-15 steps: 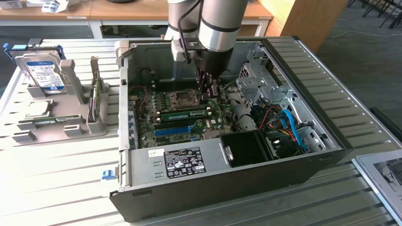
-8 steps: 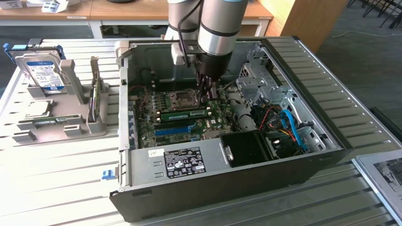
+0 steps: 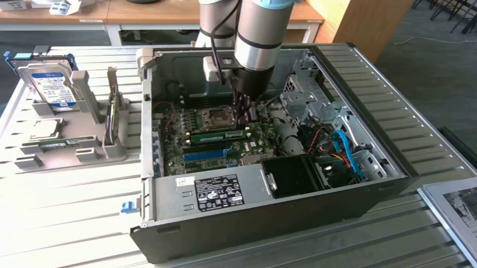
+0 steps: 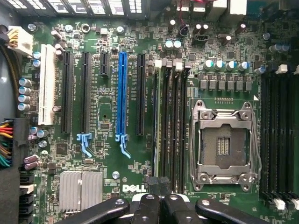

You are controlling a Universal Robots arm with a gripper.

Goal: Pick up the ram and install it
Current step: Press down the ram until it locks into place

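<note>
The ram (image 3: pixel 220 134) is a green stick standing on edge in a motherboard slot, just in front of the CPU socket (image 3: pixel 218 116). From the wrist view it is a thin pale strip (image 4: pixel 157 121) in the slot next to the empty black memory slots. My gripper (image 3: pixel 249 115) reaches down into the open computer case and hovers just above the end of the ram that lies toward the exterior view's right. Its black fingers (image 4: pixel 148 205) are pressed together, shut, with nothing visible between them.
The open case (image 3: pixel 387 167) has its power supply (image 3: pixel 216 192) in front and a drive cage and cables on the exterior view's right. A long blue slot (image 4: pixel 122 93) lies beside the memory slots. A grey fixture (image 3: pixel 75 148) holding a hard drive (image 3: pixel 48 84) stands at the left.
</note>
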